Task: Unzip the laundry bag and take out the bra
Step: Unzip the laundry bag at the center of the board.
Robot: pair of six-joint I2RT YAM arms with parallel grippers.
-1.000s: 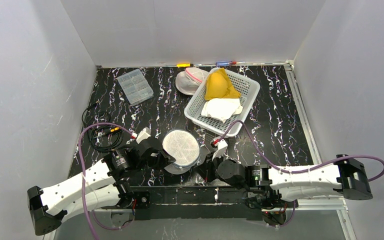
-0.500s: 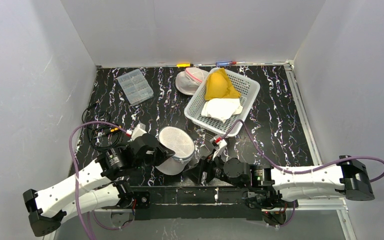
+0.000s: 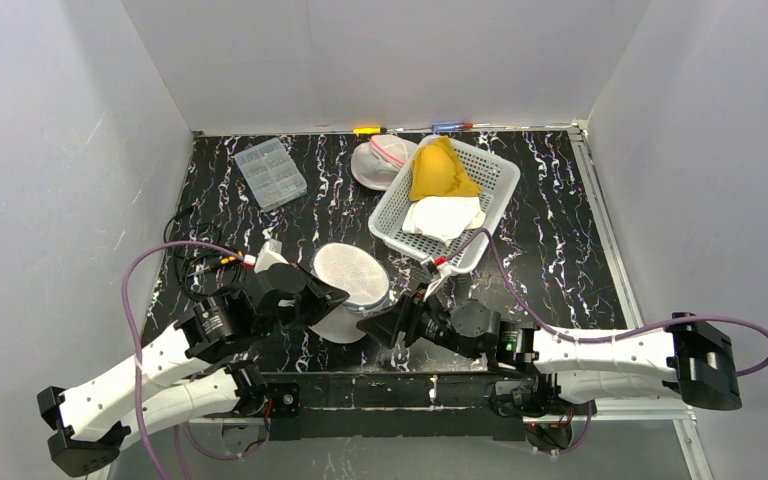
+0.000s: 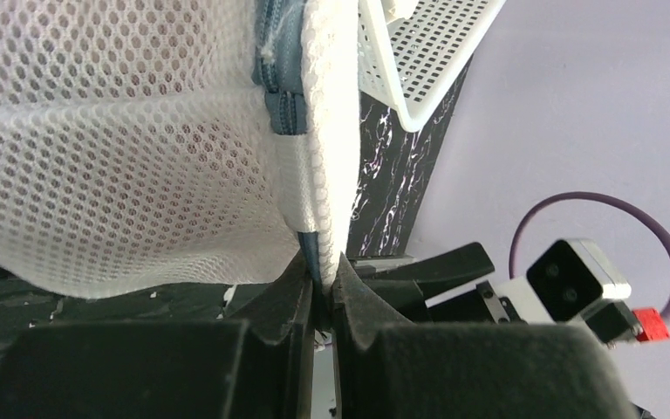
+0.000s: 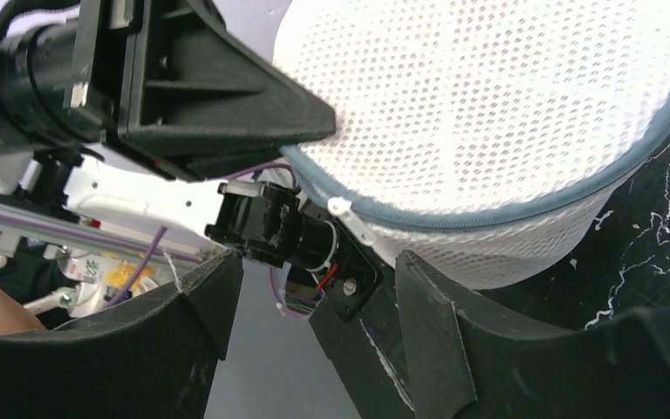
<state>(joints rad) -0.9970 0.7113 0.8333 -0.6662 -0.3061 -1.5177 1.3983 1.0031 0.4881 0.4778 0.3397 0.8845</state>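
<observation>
The laundry bag (image 3: 350,277) is a round white mesh pouch with a grey-blue zipper band, lifted and tilted near the front middle of the table. My left gripper (image 3: 326,297) is shut on its lower edge; in the left wrist view the jaws (image 4: 318,278) pinch the mesh and zipper tape (image 4: 281,109). My right gripper (image 3: 377,327) stands open just right of the bag, its fingers (image 5: 427,323) below the bag's rim with nothing between them. A small white zipper pull (image 5: 345,212) hangs at the rim (image 5: 506,214). The bra is hidden.
A white basket (image 3: 493,205) at the back right holds a yellow (image 3: 440,170) and a white cloth piece (image 3: 444,217). Left of it lies another mesh bag with pink trim (image 3: 378,160). A clear compartment box (image 3: 270,172) sits back left; black cables (image 3: 195,265) lie at the left.
The right gripper has opened and moved left toward the bag. The left gripper has lifted the bag, tilting it.
</observation>
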